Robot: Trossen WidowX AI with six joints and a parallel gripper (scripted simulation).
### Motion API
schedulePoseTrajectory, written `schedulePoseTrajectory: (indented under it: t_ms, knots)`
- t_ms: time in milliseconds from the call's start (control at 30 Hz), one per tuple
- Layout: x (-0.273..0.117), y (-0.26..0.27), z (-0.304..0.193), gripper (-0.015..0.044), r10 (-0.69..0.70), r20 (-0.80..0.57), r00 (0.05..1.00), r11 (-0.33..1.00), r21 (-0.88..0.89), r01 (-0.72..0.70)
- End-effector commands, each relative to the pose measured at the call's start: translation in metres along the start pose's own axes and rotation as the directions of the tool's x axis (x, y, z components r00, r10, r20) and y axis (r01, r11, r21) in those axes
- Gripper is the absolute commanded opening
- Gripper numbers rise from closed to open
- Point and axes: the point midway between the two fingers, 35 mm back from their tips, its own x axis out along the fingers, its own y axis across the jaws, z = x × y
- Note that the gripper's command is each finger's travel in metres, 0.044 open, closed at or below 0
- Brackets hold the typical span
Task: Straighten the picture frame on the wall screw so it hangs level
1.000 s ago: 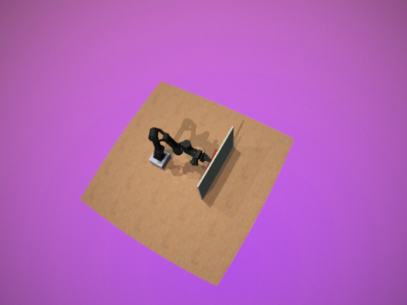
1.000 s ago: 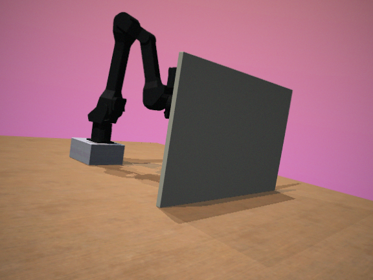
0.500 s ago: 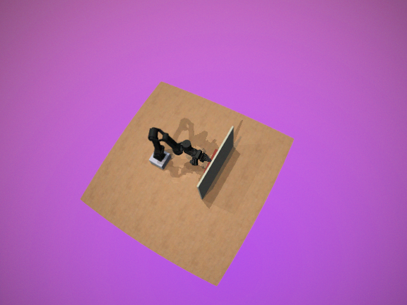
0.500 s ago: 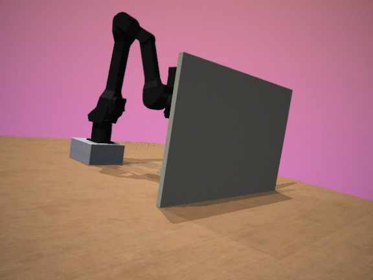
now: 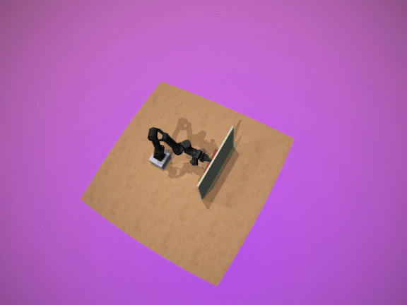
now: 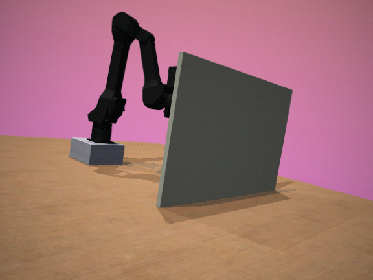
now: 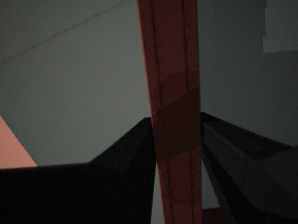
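Observation:
The red picture frame (image 5: 215,152) (image 7: 172,45) is on the arm's side of the wall panel. In the top view only a thin strip of it shows past the panel's top edge. In the wrist view one red bar runs almost straight up the picture, leaning slightly. My gripper (image 5: 210,160) (image 7: 176,119) is shut on this bar, with one black finger on each side. A further bit of red shows low at the right of the wrist view. The panel hides the frame and fingertips in the exterior view. The screw and notched strip are hidden; whether the frame is level cannot be told.
The grey-green wall panel (image 5: 220,163) (image 6: 226,129) (image 7: 75,90) stands upright on the wooden table top (image 5: 141,198) (image 6: 81,233), close in front of the fingers. The arm's pale base block (image 5: 160,161) (image 6: 106,155) sits on the table across from the panel.

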Motion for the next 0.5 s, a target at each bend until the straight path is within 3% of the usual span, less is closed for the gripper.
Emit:
schedulePoseTrajectory:
  t_ms: [0, 467]
  knots:
    - [0.0005, 0.0041, 0.0002, 0.0, 0.012, 0.002, 1.0, 1.0, -0.001, -0.012]
    - [0.0005, 0.0058, 0.0002, 0.0, 0.012, 0.002, 1.0, 1.0, -0.001, -0.012]
